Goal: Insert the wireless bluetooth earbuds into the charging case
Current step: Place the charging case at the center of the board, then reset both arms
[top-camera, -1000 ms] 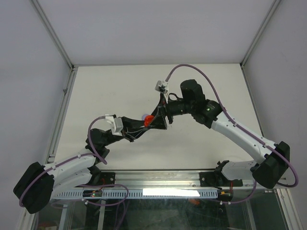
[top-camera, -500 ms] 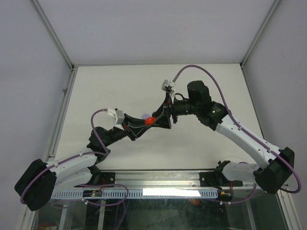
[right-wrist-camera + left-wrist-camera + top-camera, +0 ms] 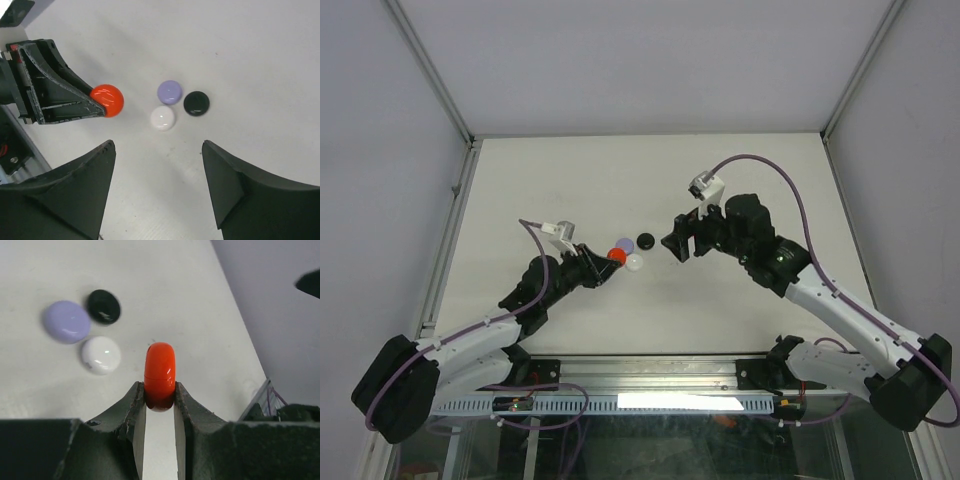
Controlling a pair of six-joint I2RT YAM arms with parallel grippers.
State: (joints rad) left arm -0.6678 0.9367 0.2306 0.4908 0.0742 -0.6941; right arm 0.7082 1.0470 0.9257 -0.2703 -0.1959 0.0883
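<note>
Left gripper (image 3: pixel 159 392) pinches a closed red case (image 3: pixel 160 362) on edge; right gripper (image 3: pixel 157 146) hangs wide, empty. Lavender case (image 3: pixel 169 92), black case (image 3: pixel 196 103) and white case (image 3: pixel 163 118) lie together on the table (image 3: pixel 520 180), far from its edges. No earbuds show. Seemingly a finishing step: next, set the red case down beside them.

The held case (image 3: pixel 160 370) sits edge-up between the two fingers of the left end effector (image 3: pixel 159 386), at their tips. Three more round cases lie on the table (image 3: pixel 190 295) in a tight cluster ahead of that end effector and to its left. The nearest case (image 3: pixel 101 355) lies just ahead-left of the held case. The leftmost case (image 3: pixel 66 321) lies beyond it, and the farthest case (image 3: pixel 104 306) sits right beside the leftmost one, on its right. The right end effector (image 3: pixel 158 145) hangs above the table. The cluster lies ahead of it, and the left end effector lies ahead to its left. Seen from above, the cluster lies between the two end effectors.
</note>
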